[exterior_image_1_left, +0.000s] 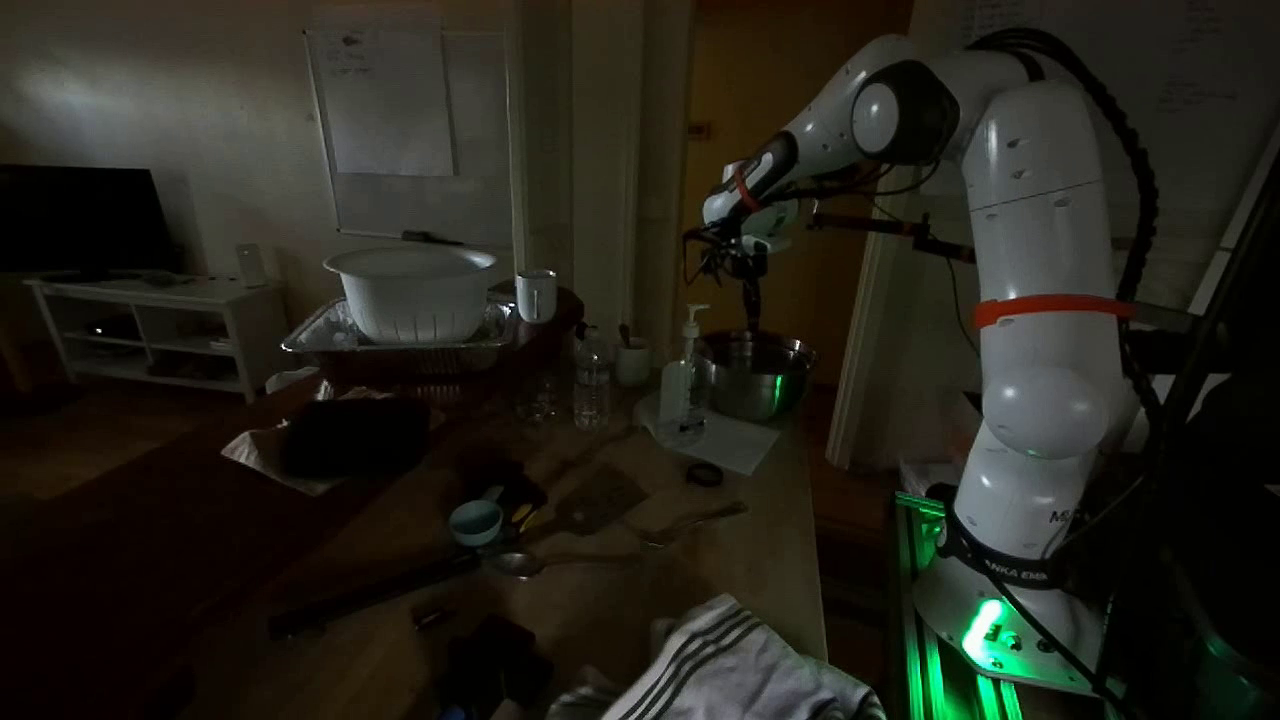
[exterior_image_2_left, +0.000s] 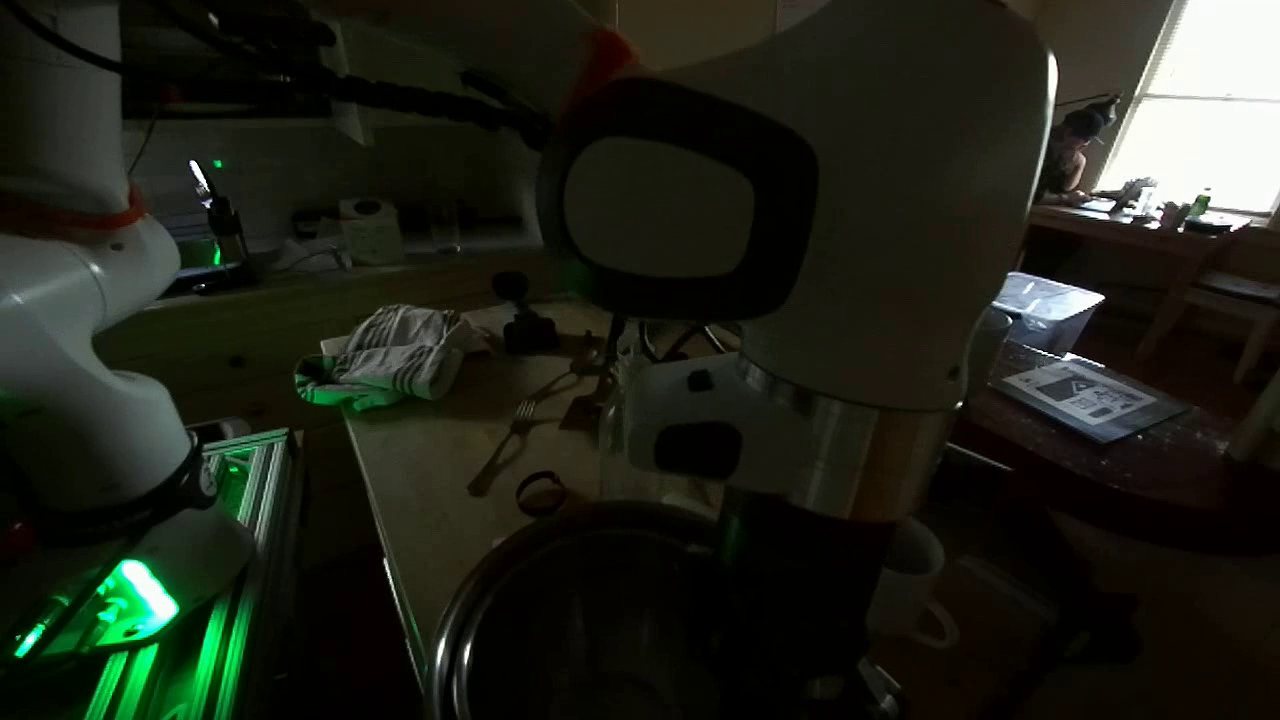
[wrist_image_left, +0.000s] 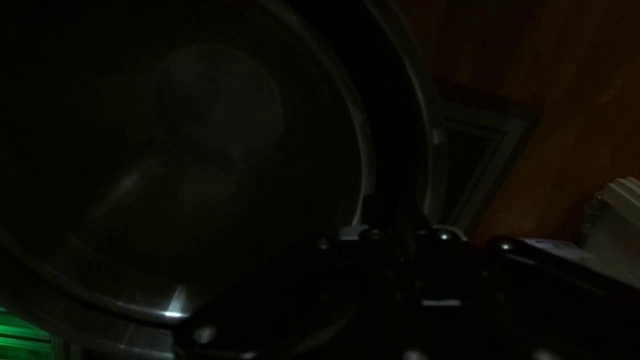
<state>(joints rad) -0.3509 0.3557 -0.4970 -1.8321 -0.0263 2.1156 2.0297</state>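
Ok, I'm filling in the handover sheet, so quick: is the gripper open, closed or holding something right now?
Gripper: closed, down at the metal bowl; too dark to tell what it is holding.

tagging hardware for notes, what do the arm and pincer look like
The arm is white, with rounded segments, dark joint trim and orange-red bands. A black ridged cable runs along it. A black collar shows pale letters above a green light. The pincer is dark with shiny bolts.
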